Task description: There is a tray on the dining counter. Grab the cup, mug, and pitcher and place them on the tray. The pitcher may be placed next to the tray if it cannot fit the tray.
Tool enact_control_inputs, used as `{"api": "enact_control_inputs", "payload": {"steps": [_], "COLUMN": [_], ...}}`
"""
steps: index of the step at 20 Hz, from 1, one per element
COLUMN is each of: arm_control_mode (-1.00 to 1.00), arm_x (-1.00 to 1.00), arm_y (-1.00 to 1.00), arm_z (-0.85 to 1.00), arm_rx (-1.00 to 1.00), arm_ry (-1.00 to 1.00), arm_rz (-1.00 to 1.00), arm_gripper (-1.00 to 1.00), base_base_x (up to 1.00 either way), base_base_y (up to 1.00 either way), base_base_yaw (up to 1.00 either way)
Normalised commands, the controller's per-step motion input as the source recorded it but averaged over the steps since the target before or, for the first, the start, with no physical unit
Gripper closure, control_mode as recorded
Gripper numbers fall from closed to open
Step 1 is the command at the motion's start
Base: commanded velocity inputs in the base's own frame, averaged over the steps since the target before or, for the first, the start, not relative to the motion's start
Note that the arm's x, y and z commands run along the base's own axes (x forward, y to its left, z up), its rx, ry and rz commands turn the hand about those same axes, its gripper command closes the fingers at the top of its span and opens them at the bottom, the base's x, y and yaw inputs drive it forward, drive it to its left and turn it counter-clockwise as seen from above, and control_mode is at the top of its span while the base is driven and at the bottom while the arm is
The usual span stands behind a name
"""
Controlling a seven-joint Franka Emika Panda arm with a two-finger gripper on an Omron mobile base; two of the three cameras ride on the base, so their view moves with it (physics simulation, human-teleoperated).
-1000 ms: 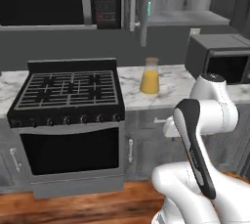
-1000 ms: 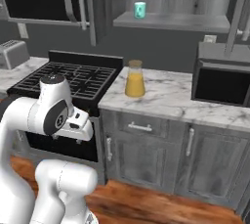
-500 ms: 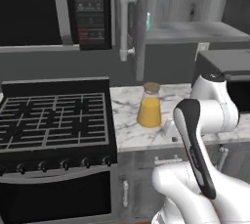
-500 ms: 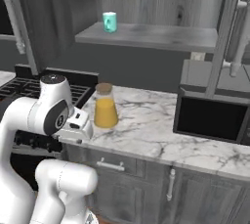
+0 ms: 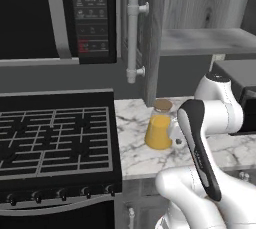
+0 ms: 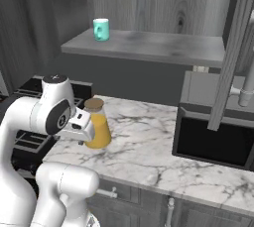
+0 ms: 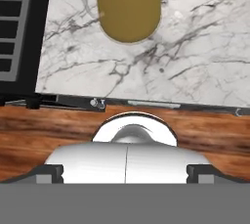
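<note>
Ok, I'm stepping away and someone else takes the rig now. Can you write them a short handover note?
Gripper: open, empty, not yet at anything.
Pitcher: upright on the marble kitchen counter, just right of the stove, close in front of the arm; orange liquid, cork lid on.
Mug: on the open shelf above the counter, upright.
Done: nothing placed yet.
Left: grab the pitcher, mug and cup, carry each to the tray on the dining counter; the pitcher may go beside the tray.

Orange pitcher (image 5: 160, 130) with cork-brown lid, teal mug (image 6: 101, 29), grey-veined white marble counter (image 6: 149, 151), black stove (image 5: 52, 140).
</note>
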Motion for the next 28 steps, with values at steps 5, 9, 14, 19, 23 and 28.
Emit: {"api": "enact_control_inputs", "payload": {"steps": [5, 9, 14, 19, 23, 28], "arm_control_mode": [-1.0, -1.0, -1.0, -1.0, -1.0, -1.0], "arm_x": [0.1, -0.23, -0.14, 0.05, 0.54, 0.65], "arm_y": [-0.16, -0.14, -0.08, -0.03, 0.0, 0.0], "arm_z": [0.13, 0.68, 0.77, 0.66, 0.61, 0.54], "arm_rx": [0.06, 0.0, 0.0, 0.0, 0.0, -0.02], "arm_ry": [0.04, -0.17, -0.24, -0.18, -0.07, -0.04], "arm_rz": [-0.01, -0.01, -0.02, 0.0, 0.0, 0.0], "arm_gripper": [-1.0, -1.0, -1.0, -1.0, -1.0, -1.0], "base_base_x": [0.0, 0.0, 0.0, 0.0, 0.0, 0.0], "base_base_y": [0.0, 0.0, 0.0, 0.0, 0.0, 0.0], "base_base_yaw": [0.0, 0.0, 0.0, 0.0, 0.0, 0.0]}}
